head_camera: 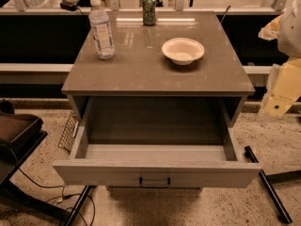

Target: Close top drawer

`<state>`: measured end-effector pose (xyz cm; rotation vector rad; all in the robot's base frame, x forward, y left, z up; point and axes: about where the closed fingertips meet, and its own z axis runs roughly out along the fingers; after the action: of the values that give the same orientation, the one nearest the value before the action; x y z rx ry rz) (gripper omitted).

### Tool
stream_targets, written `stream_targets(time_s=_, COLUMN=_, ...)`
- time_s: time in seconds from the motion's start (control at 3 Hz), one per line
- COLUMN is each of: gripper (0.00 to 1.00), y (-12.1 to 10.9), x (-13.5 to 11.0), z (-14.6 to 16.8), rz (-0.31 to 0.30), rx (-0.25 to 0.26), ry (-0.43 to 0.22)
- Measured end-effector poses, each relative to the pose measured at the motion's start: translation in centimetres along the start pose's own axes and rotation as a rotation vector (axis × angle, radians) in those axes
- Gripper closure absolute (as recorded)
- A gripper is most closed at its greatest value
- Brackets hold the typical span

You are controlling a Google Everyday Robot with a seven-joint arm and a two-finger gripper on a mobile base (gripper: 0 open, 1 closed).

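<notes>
The top drawer (155,172) is a wide grey drawer pulled far out of the cabinet toward me. Its flat front panel carries a small dark loop handle (154,182) at the centre. The inside of the drawer shows empty. The lower drawers are hidden beneath it. My arm shows as pale segments at the right edge, and its gripper (275,106) hangs beside the cabinet's right side, above and to the right of the drawer's right corner, not touching it.
On the cabinet top (141,74) stand a water bottle (101,29), a green can (149,9) and a white bowl (183,50). A wire rack (69,131) and a dark tray stand (19,131) are on the left. Cables and a black bar (266,185) lie on the floor.
</notes>
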<state>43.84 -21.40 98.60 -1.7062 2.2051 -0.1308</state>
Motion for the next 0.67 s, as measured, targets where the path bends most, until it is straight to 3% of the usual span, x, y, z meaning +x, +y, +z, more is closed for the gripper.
stream_targets(time_s=0.33, gripper=0.00, y=0.6, x=-0.5, z=0.0, rz=-0.010, rx=-0.003, ry=0.007)
stream_targets(time_s=0.67, gripper=0.06, y=3.1, x=-1.0, z=0.2, rz=-0.041, rx=0.001, ry=-0.023)
